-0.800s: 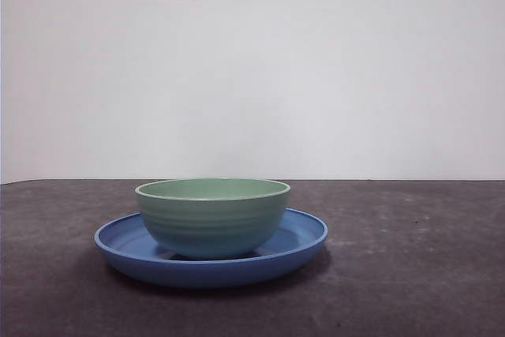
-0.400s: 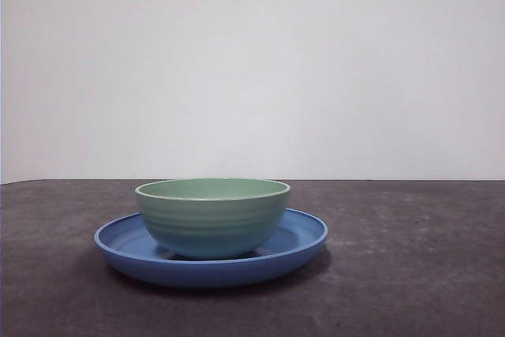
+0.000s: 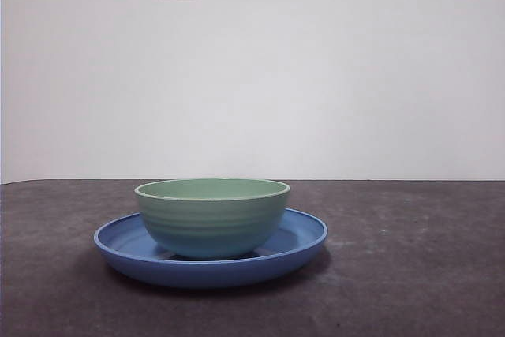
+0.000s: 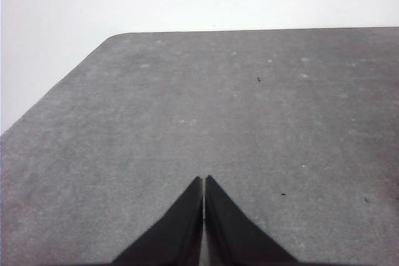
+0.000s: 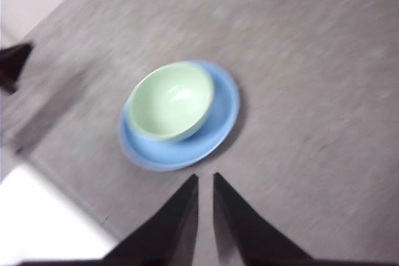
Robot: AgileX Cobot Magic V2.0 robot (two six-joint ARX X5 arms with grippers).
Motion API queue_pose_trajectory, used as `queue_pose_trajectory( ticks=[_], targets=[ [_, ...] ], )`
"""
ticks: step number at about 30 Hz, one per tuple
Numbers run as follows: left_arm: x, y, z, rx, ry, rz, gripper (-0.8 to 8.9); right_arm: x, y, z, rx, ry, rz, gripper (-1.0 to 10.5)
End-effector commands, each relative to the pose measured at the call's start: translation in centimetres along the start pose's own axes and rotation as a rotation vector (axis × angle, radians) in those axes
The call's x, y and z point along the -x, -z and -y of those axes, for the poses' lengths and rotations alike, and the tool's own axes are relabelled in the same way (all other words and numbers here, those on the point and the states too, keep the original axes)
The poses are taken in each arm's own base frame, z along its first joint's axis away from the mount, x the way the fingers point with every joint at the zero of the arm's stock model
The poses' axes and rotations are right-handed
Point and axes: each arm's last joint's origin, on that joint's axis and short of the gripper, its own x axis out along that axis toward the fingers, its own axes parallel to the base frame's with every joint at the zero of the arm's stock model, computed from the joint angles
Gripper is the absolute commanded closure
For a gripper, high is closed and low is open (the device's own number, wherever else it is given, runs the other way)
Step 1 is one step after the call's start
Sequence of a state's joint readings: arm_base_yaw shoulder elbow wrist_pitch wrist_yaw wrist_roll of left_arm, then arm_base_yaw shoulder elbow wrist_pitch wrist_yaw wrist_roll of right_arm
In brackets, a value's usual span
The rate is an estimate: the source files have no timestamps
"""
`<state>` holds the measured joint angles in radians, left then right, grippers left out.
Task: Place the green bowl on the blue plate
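The green bowl (image 3: 211,217) sat upright inside the blue plate (image 3: 304,236), off-centre toward one rim, well in from the desk (image 3: 426,274) edges. The placing looked done; only pulling clear remained. The right gripper (image 5: 206,182) hung high above, jaws a slit apart, grasping nothing. The left gripper (image 4: 204,184) waited clenched over bare desk. Ridged matte bowl, glossy shallow plate, speckled grey top.
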<state>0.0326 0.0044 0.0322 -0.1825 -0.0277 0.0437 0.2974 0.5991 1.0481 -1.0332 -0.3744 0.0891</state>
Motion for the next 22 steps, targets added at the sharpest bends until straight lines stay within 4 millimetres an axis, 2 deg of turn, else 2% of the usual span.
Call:
queue_pose_trajectory(
  ticks=[1, 5, 10, 16, 22],
  targets=[
    [-0.2, 0.7, 0.0, -0.016, -0.004, -0.024, 8.07, -0.8, 0.8, 1.1, 0.072, 0.065, 0.125, 9.1],
    [-0.2, 0.7, 0.0, -0.016, -0.004, -0.024, 8.07, -2.5, 2.6, 3.0, 0.157, 0.179, 0.331, 9.1],
    [-0.2, 0.7, 0.0, -0.016, -0.004, -0.024, 8.07, -4.7, 5.9, 5.4, 0.189, 0.347, 0.506, 9.1],
    [-0.2, 0.7, 0.0, -0.016, -0.004, -0.024, 8.07, -7.7, 11.1, 7.9, 0.171, 0.462, 0.549, 9.1],
    [-0.2, 0.7, 0.0, -0.016, -0.004, -0.024, 8.07, -9.4, 14.1, 9.5, 0.125, 0.583, 0.549, 9.1]
  ],
)
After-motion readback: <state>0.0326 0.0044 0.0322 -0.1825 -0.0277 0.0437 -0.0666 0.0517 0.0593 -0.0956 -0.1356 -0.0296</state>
